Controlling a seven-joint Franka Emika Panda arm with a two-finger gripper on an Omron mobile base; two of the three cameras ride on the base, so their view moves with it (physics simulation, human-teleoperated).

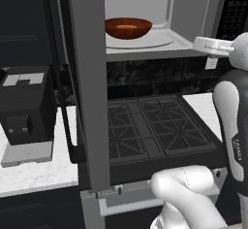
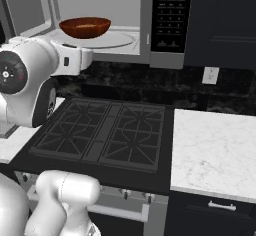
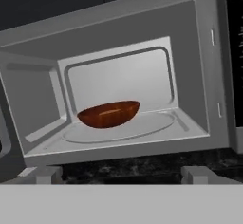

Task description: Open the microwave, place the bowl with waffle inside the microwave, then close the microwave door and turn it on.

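The wide grey-framed microwave door (image 1: 87, 77) with its long black bar handle hangs swung open at the left of the large grey microwave (image 3: 199, 66), and the shallow reddish-brown bowl with waffle (image 3: 109, 114) already sits on the round turntable inside it. Closing the door and switching on remain, I judge. The gripper (image 3: 121, 175) hangs just outside the microwave's opening, empty, its fingers spread wide and pointing in.

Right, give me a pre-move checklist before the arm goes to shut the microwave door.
1. Bowl with waffle inside the microwave, on the turntable: ok.
2. Bowl upright, waffle in it: ok.
3. Gripper open, holding nothing: ok.
4. Gripper outside the cavity, but in the door's path: not ok, judging by the hand view.
5. Microwave door swung fully open, handle reachable: open ok; reach cannot tell.
6. Button panel unobstructed for the later start: ok.
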